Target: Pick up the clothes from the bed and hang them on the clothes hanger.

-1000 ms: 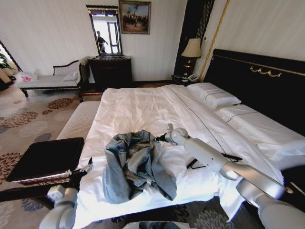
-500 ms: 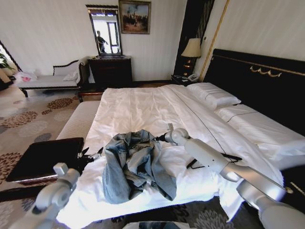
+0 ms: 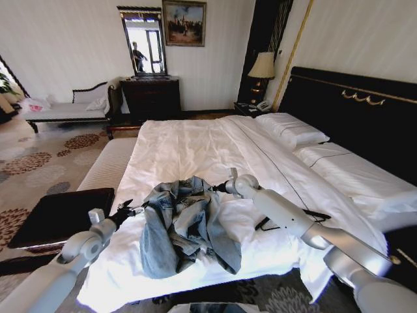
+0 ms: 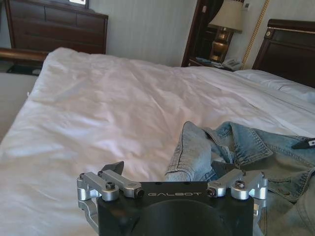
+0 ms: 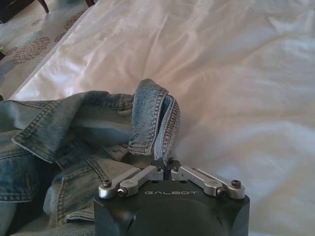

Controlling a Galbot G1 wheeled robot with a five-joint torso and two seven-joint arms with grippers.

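Note:
The clothes, a light blue denim jacket (image 3: 186,225), lie crumpled near the foot of the bed (image 3: 189,147). My right gripper (image 3: 215,189) is at the jacket's far right edge and shut on a folded denim edge (image 5: 150,123). My left gripper (image 3: 135,210) hovers low at the jacket's left edge. It is open, its fingers spread wide, with a denim cuff (image 4: 189,155) just in front of them. The thin black clothes hanger (image 3: 318,214) lies on the sheet to the right, partly hidden behind my right arm.
A dark-topped bench (image 3: 62,215) stands by the bed's left front corner, with a beige bench (image 3: 107,166) behind it. White pillows (image 3: 290,130) lie against the black headboard (image 3: 365,111). Patterned carpet spreads to the left.
My left arm has risen from below the bed's edge and reached forward to the jacket's left side. The right gripper and the jacket have stayed put.

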